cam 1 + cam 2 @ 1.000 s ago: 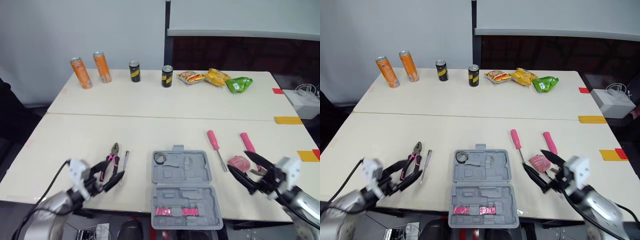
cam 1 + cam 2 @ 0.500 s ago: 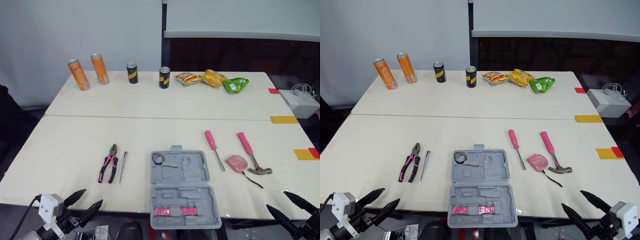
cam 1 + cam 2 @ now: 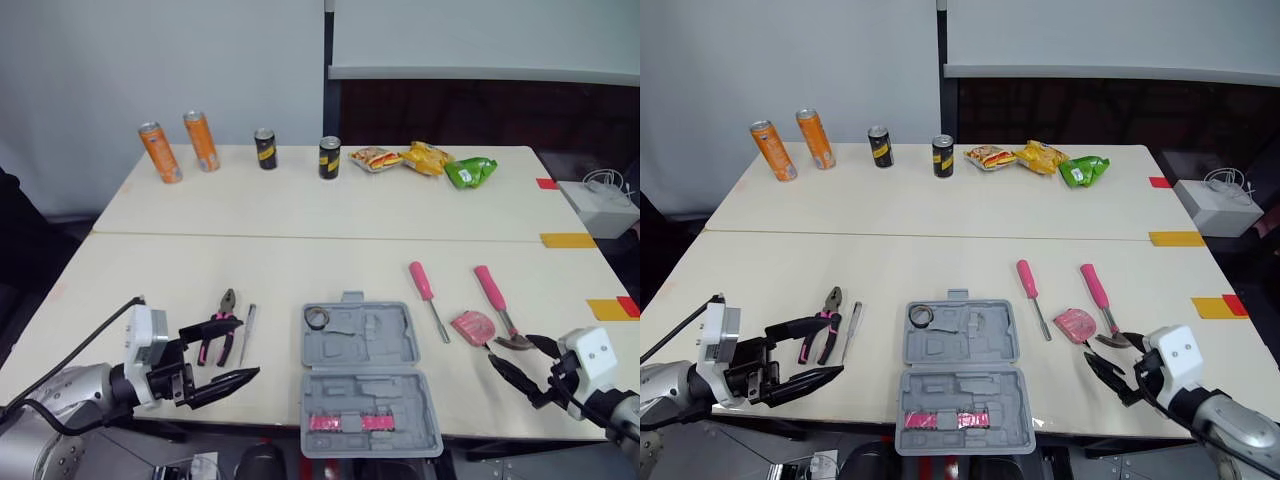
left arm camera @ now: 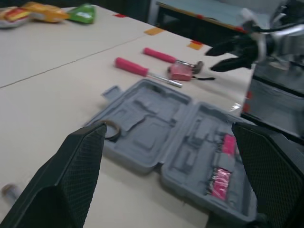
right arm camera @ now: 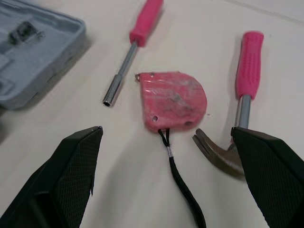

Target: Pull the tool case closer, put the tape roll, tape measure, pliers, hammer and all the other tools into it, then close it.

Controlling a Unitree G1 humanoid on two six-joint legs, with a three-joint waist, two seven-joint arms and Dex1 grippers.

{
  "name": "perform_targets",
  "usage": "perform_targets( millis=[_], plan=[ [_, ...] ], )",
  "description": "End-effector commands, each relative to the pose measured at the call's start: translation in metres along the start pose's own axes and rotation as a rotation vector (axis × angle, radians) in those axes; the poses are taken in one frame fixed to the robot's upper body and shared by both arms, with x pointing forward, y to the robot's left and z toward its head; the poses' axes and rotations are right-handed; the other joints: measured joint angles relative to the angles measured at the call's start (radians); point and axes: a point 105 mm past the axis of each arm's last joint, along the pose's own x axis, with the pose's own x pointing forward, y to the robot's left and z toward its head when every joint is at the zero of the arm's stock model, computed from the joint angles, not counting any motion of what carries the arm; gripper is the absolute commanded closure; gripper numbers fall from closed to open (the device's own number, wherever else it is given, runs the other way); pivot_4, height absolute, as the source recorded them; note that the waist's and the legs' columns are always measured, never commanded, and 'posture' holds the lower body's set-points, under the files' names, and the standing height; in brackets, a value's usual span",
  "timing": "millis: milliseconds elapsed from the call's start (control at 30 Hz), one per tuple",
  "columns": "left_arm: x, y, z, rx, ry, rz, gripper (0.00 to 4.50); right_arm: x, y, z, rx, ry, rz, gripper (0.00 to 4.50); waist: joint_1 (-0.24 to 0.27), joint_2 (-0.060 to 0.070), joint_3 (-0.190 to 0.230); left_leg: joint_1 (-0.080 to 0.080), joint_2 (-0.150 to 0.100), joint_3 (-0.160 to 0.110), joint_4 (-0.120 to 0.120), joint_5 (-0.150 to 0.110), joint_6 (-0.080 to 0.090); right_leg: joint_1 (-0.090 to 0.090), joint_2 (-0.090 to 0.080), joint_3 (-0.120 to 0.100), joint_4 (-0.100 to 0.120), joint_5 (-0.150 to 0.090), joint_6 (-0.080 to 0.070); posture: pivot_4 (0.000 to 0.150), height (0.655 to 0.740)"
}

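Fingers of both your grippers are spread, holding nothing: the left gripper (image 3: 249,347) is near the pliers (image 3: 218,332), the right gripper (image 3: 509,348) just beside the tape measure (image 3: 473,326) and hammer (image 3: 497,303). Between them the tool case (image 3: 365,375) lies open, with the tape roll (image 3: 319,317) in it.

On the far left of the table (image 3: 300,215) stand two orange cans (image 3: 160,152) (image 3: 202,141). To their right are two black cans (image 3: 265,148) (image 3: 329,157), then three snack bags: red (image 3: 377,157), yellow (image 3: 427,157) and green (image 3: 470,171). A white box (image 3: 605,208) sits past the right edge, near yellow tape (image 3: 567,240).
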Motion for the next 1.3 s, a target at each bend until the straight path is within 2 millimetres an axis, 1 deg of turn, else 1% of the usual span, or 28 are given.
perform_targets(
  millis=[33, 100, 267, 467, 667, 833, 900, 1133, 1167, 1300],
  plan=[
    [0.012, -0.008, 0.024, 0.066, -0.016, -0.123, 0.03, 0.008, 0.001, 0.006, 0.014, 0.018, -0.002, 0.00, 0.001, 0.000, 0.000, 0.000, 0.000, -0.001, 0.000, 0.000, 0.000, -0.001, 0.000, -0.001, 0.001, 0.000, 0.000, 0.150, 0.7400],
    [0.014, -0.007, 0.028, 0.080, -0.005, -0.154, 0.03, 0.011, 0.005, 0.006, 0.027, 0.019, 0.017, 0.00, 0.001, 0.002, -0.001, -0.001, 0.000, 0.000, 0.000, 0.001, 0.000, -0.004, 0.000, 0.000, 0.003, 0.000, -0.001, 0.150, 0.7400],
    [0.018, -0.009, 0.032, 0.093, 0.014, -0.203, 0.00, 0.017, 0.009, 0.001, 0.020, 0.046, 0.026, 1.49, -0.003, 0.002, -0.001, -0.002, 0.000, 0.000, 0.001, 0.001, 0.000, -0.003, 0.000, 0.000, 0.005, -0.001, -0.002, 0.150, 0.7400],
    [0.021, -0.011, 0.032, 0.102, 0.016, -0.216, 0.00, 0.026, 0.007, -0.005, 0.019, 0.063, 0.009, 1.49, -0.001, 0.002, -0.001, -0.002, 0.000, 0.000, 0.002, 0.001, -0.002, -0.003, 0.000, 0.000, 0.007, -0.001, -0.003, 0.150, 0.7400],
    [0.021, -0.011, 0.032, 0.115, 0.018, -0.218, 0.00, 0.035, 0.000, -0.011, 0.028, 0.095, -0.027, 1.49, -0.001, 0.002, -0.001, -0.001, 0.000, 0.000, 0.003, 0.002, -0.004, -0.003, 0.000, 0.000, 0.009, -0.001, -0.003, 0.150, 0.7400],
    [0.021, -0.012, 0.032, 0.124, 0.019, -0.215, 0.00, 0.039, -0.003, -0.013, 0.039, 0.106, -0.041, 1.49, -0.001, 0.002, -0.001, -0.001, 0.000, 0.000, 0.003, 0.002, -0.003, -0.003, 0.000, 0.000, 0.009, -0.001, -0.003, 0.150, 0.7400],
    [0.021, -0.012, 0.032, 0.126, 0.019, -0.214, 0.00, 0.040, -0.003, -0.014, 0.043, 0.112, -0.046, 2.06, -0.001, 0.002, -0.001, -0.001, 0.000, 0.000, 0.003, 0.002, -0.003, -0.003, 0.000, 0.000, 0.009, -0.001, -0.003, 0.150, 0.7400],
    [0.022, -0.012, 0.030, 0.128, 0.018, -0.207, 0.00, 0.040, 0.002, -0.020, 0.043, 0.136, -0.039, 4.36, -0.001, 0.002, -0.001, -0.001, 0.000, 0.000, 0.003, 0.002, -0.003, -0.003, 0.000, 0.000, 0.009, -0.001, -0.003, 0.150, 0.7400],
    [0.022, -0.012, 0.030, 0.129, 0.018, -0.207, 0.00, 0.039, 0.002, -0.020, 0.044, 0.136, -0.039, 4.46, -0.001, 0.002, -0.001, -0.001, 0.000, 0.000, 0.003, 0.002, -0.003, -0.003, 0.000, 0.000, 0.009, -0.001, -0.003, 0.150, 0.7400],
    [0.022, -0.013, 0.028, 0.127, 0.018, -0.204, 0.00, 0.036, 0.005, -0.022, 0.037, 0.140, -0.033, 4.46, 0.000, 0.001, -0.001, -0.001, 0.000, 0.000, 0.003, 0.002, -0.003, -0.003, 0.000, 0.000, 0.009, -0.001, -0.003, 0.150, 0.7400]
  ],
)
